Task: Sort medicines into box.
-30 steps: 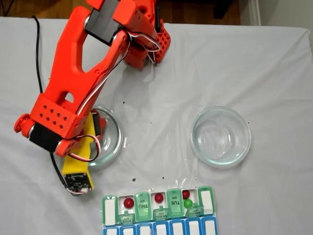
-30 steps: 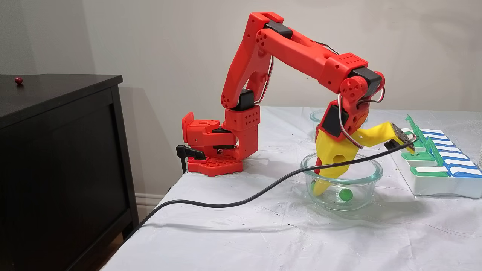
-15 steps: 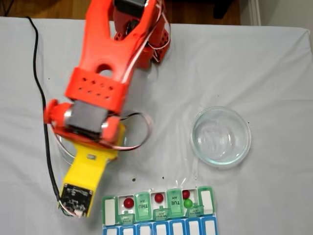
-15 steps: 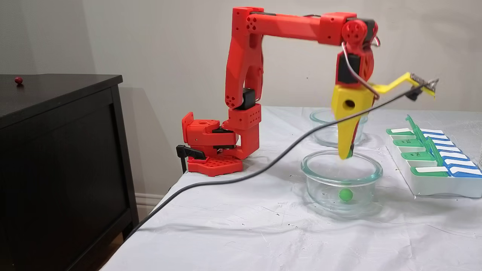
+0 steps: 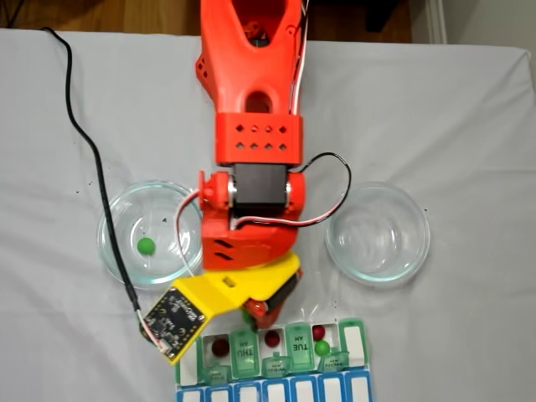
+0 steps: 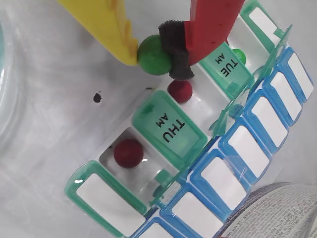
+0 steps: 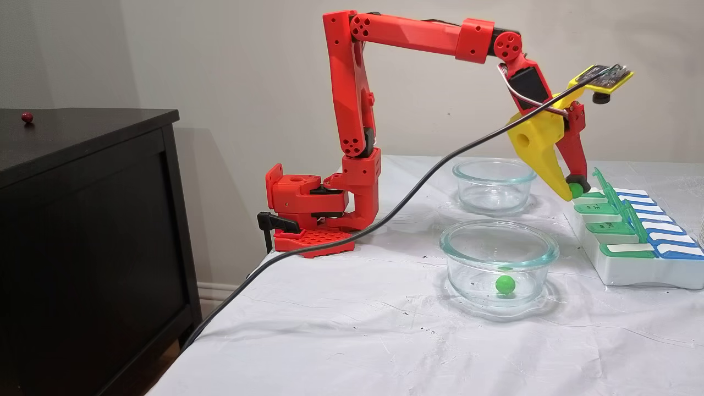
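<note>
green balls: i count three: one in the left glass dish (image 5: 151, 233), one pinched by my gripper (image 6: 157, 55), one in the pill box (image 5: 322, 347)
red balls: three in open box (image 6: 168, 130) compartments, a fourth on the black cabinet (image 7: 82, 137)
dishes: two
gripper: clamped on a green ball (image 6: 153, 54), just above the box
surface: white cloth (image 7: 357, 330), beige wall

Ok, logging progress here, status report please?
Pincer shut on green ball, above pill box. One green ball left in glass dish. Path clear.
</note>
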